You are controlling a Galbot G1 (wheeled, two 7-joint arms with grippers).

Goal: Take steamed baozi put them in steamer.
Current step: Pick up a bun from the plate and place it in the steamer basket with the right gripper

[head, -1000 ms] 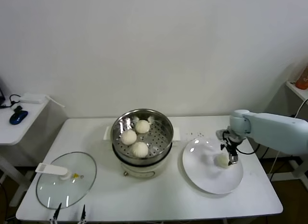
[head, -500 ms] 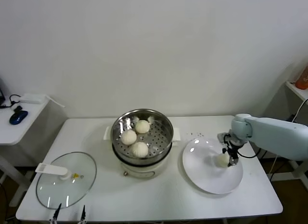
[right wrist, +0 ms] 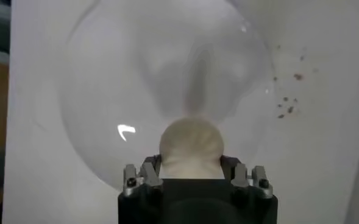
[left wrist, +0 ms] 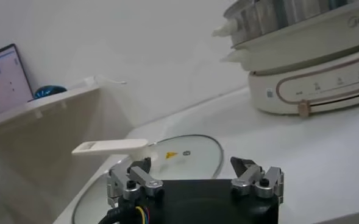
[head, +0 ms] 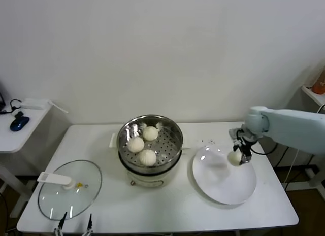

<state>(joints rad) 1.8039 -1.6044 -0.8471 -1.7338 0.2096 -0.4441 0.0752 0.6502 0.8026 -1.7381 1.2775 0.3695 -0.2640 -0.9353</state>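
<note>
right gripper (head: 237, 154): we see it pinching 1 baozi (head: 234, 157), held just above the white plate (head: 223, 188) | steamer (head: 150, 144): 3 baozi sit on its perforated floor, left of the plate | left gripper (left wrist: 194, 178): fingers spread, parked by the glass lid (head: 70, 189) at the table's (head: 177, 210) front-left edge

A bare lab-like test room: plain white wall (head: 162, 48), white table (head: 152, 205), side desk with computer mouse (head: 19, 123).
</note>
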